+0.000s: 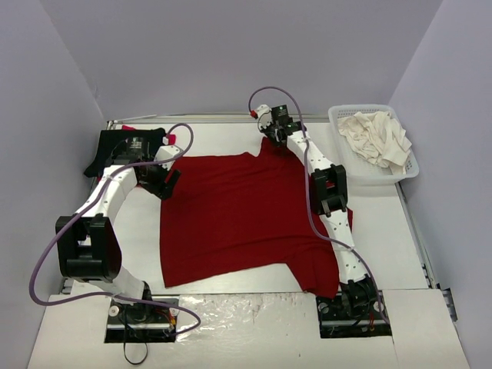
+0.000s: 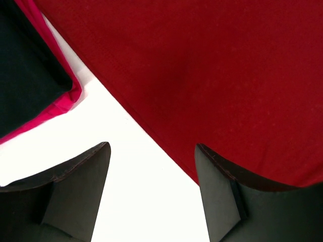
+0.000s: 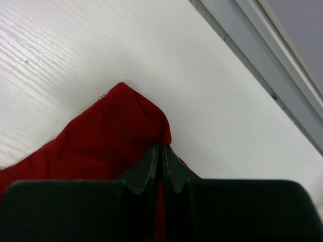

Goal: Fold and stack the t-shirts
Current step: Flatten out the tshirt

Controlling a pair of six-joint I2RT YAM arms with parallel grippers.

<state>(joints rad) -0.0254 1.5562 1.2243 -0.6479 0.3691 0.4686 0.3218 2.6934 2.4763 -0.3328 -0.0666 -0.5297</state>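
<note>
- Right gripper (image 3: pixel 161 154): I see its jaws pinched together on a corner of the dark red t-shirt (image 3: pixel 101 136).
- Left gripper (image 2: pixel 151 151): jaws wide apart, holding nothing, over that shirt's edge.

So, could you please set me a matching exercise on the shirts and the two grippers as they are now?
Things:
1. dark red t-shirt
2. cream-white t-shirts
3. left gripper
4. right gripper

States:
A. heaped in the basket
B. open, holding nothing, at the shirt's left edge
C. spread flat on the table
D. shut on the shirt's far corner

Pairs: 1-C, 2-A, 3-B, 4-D
</note>
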